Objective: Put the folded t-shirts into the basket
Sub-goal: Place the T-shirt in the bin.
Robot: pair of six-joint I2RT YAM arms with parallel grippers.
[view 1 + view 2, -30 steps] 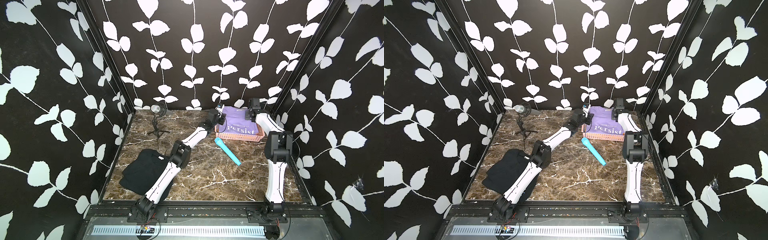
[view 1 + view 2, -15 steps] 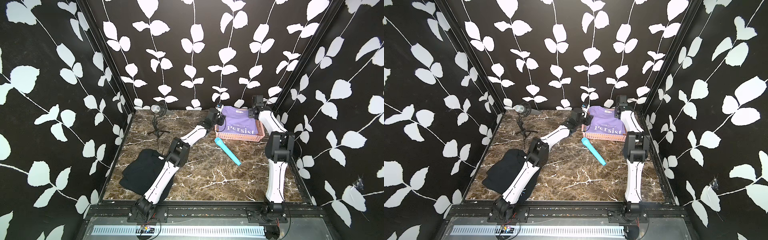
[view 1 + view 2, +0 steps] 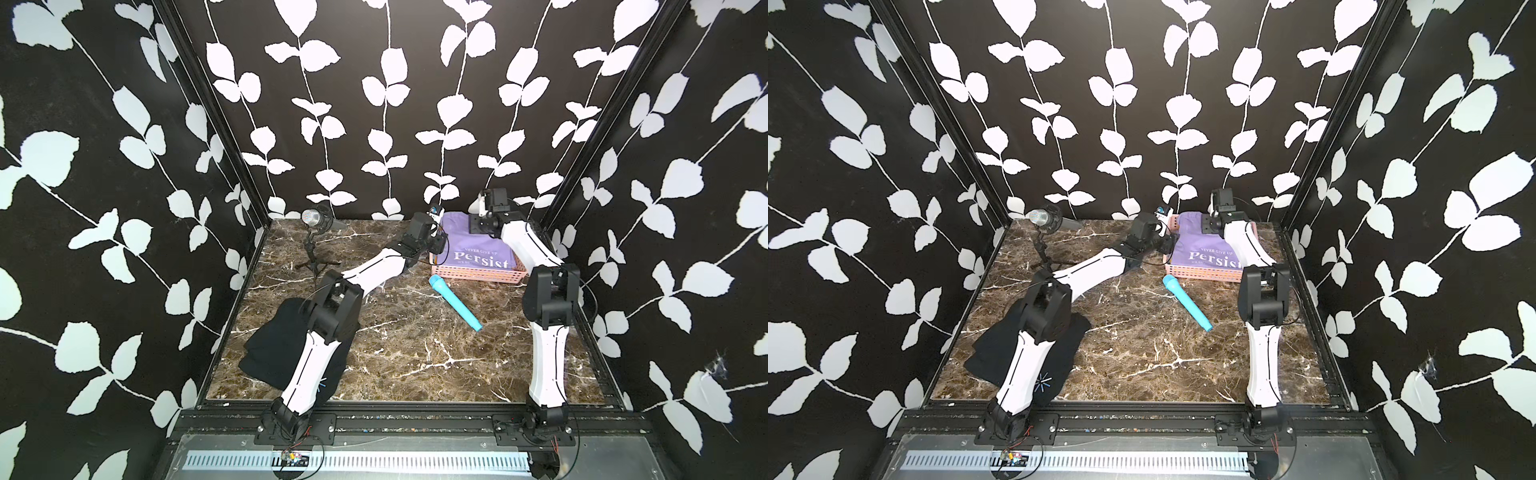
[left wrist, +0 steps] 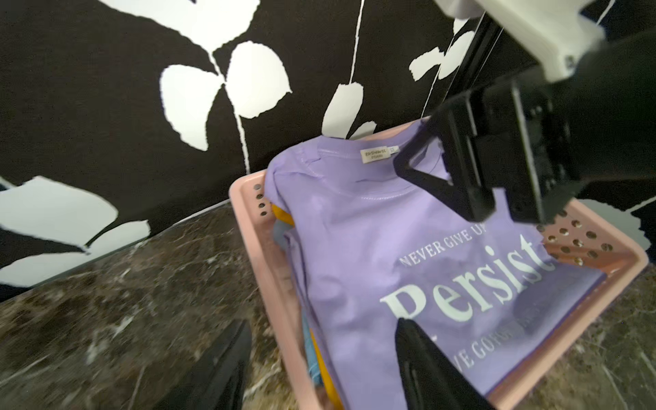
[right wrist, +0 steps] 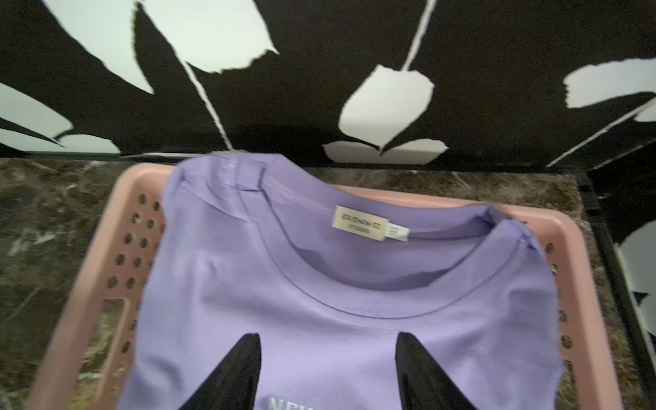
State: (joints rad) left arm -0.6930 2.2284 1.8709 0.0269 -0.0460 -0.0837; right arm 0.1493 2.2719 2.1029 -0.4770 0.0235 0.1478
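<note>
Folded lilac "Persist" t-shirt [image 4: 372, 248] tops yellow cloth [image 4: 281, 214] and blue cloth [image 4: 309, 358] in the perforated pink plastic basket [image 4: 248, 198]; the folded black t-shirt [image 3: 270, 349] lies on the marble worktop [image 3: 415, 340]. Left gripper [image 4: 323, 321] and right gripper [image 5: 327, 334] gape empty

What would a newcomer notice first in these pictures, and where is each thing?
The lilac folded t-shirt with white "Persist" print lies on top in the pale pink perforated plastic basket, at the back right of the brown marble table. A black folded t-shirt lies at the front left, and a bright blue toy microphone in the middle.
</note>
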